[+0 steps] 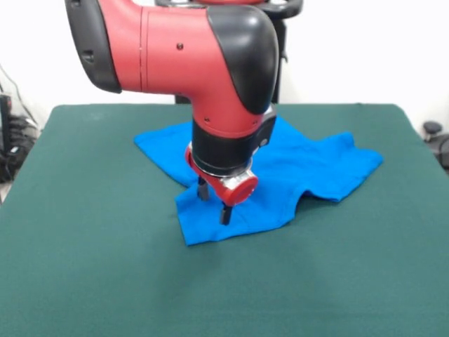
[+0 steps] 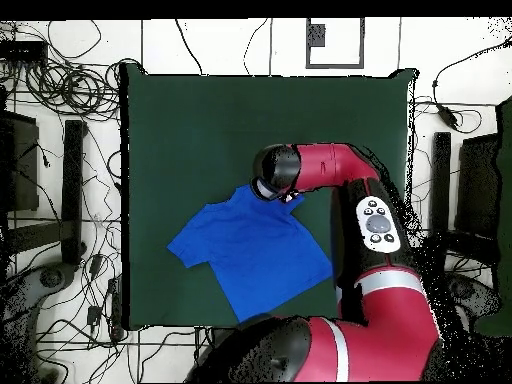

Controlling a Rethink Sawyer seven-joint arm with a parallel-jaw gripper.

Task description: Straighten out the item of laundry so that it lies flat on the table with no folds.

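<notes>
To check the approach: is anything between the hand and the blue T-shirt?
Nothing: in the front view the hand hangs directly over the T-shirt, fingers apart.

a robotics lab: a green felt table [image 2: 200,110] under the claw [image 1: 213,201], cables [image 2: 60,85] tangled on the pale floor beyond it, black equipment stands [image 2: 72,190] at either side.

Soft matt blue cloth T-shirt [image 1: 280,175] on a dull felt-like green table [image 1: 91,246]; glossy red-and-black plastic arm [image 1: 175,49].
</notes>
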